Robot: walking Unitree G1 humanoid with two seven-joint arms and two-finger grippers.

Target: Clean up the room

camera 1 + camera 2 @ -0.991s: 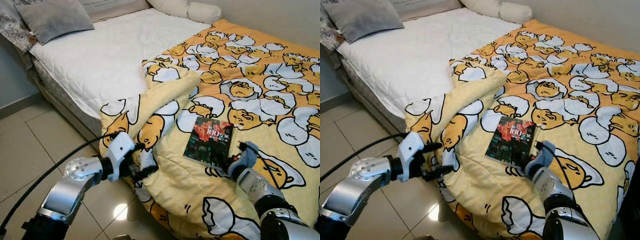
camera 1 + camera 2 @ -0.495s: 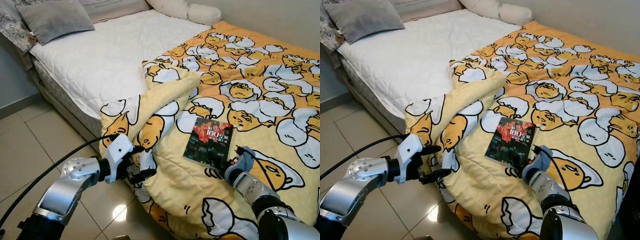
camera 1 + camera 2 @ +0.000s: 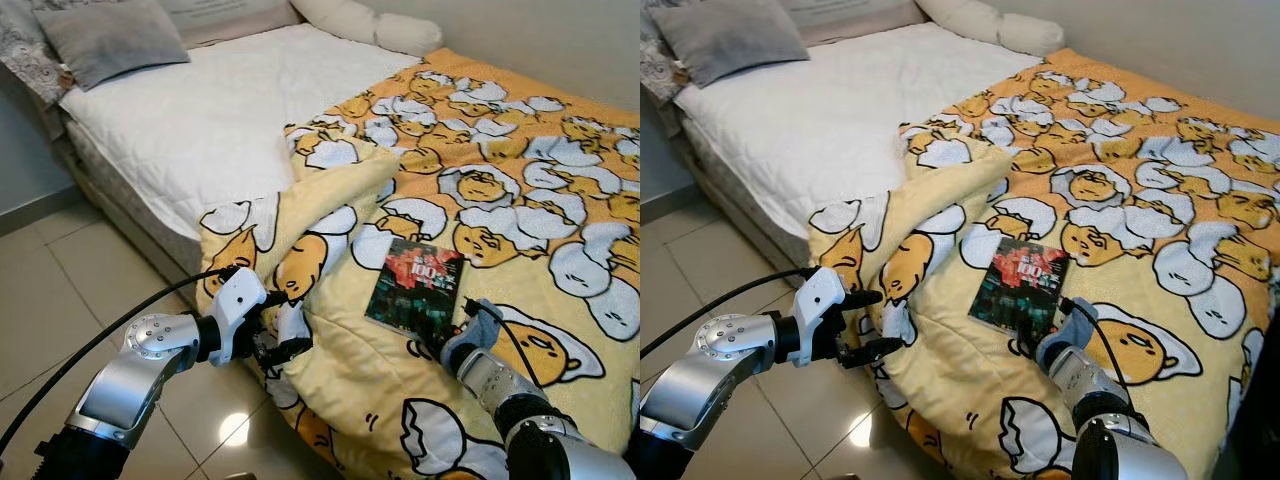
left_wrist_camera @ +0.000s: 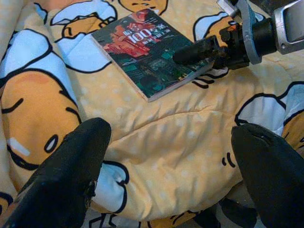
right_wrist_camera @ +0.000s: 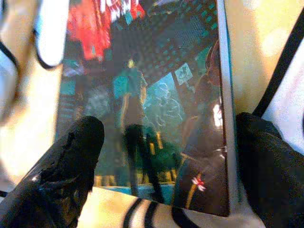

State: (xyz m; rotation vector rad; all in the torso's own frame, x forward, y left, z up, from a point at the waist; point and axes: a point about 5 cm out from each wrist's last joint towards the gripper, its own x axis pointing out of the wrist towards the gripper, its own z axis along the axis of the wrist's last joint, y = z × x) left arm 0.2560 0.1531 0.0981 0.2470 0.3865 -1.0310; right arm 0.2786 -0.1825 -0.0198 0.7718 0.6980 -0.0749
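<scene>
A dark-covered book (image 3: 416, 290) lies flat on the yellow cartoon-print blanket (image 3: 520, 200), near the bed's (image 3: 200, 120) near right side. The right gripper (image 5: 161, 156) has its fingers spread apart at the book's near edge, grasping nothing. The left gripper (image 3: 275, 335), fingers likewise parted, sits at the blanket's bunched fold overhanging the tiled floor (image 3: 50, 300).

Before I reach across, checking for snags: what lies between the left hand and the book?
Only rumpled yellow blanket, seen in the left wrist view: a bare fold runs from the left hand to the book.
</scene>
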